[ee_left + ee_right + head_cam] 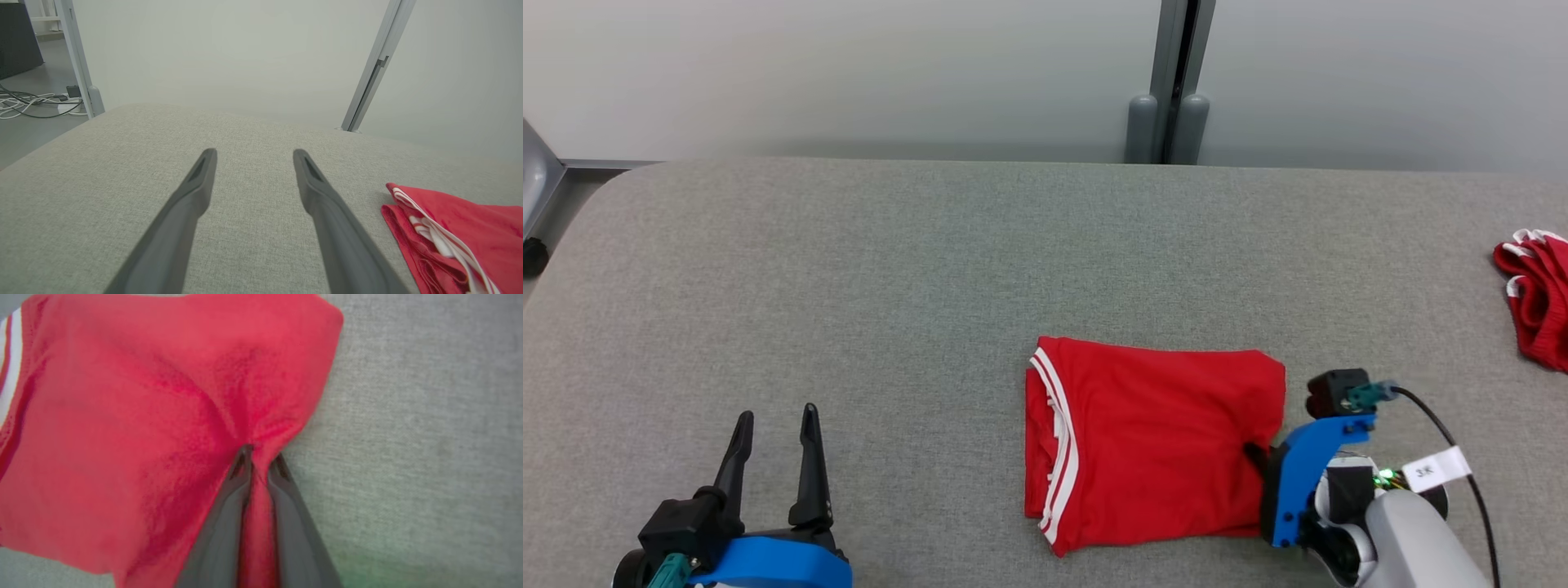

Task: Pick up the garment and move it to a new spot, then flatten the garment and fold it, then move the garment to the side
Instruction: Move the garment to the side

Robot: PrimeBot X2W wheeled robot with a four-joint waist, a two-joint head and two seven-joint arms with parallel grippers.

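Observation:
The garment (pixel 1152 441) is red with white stripes and lies folded in a rough square on the grey padded table (pixel 931 269), right of centre near the front. My right gripper (pixel 1258 457) sits at its right edge. In the right wrist view the right gripper (pixel 261 455) is shut on a pinched ridge of the garment (pixel 143 437), which puckers toward the fingers. My left gripper (pixel 776 420) hovers open at the front left, well clear of the cloth. In the left wrist view the left gripper (pixel 253 157) frames bare table, with the garment's (pixel 461 228) striped edge at the lower right.
Another red and white piece of cloth (pixel 1535 294) lies crumpled at the table's right edge. A grey post (pixel 1172 90) stands behind the table against a pale wall. Cables (pixel 28 102) lie on the floor beyond the table's left end.

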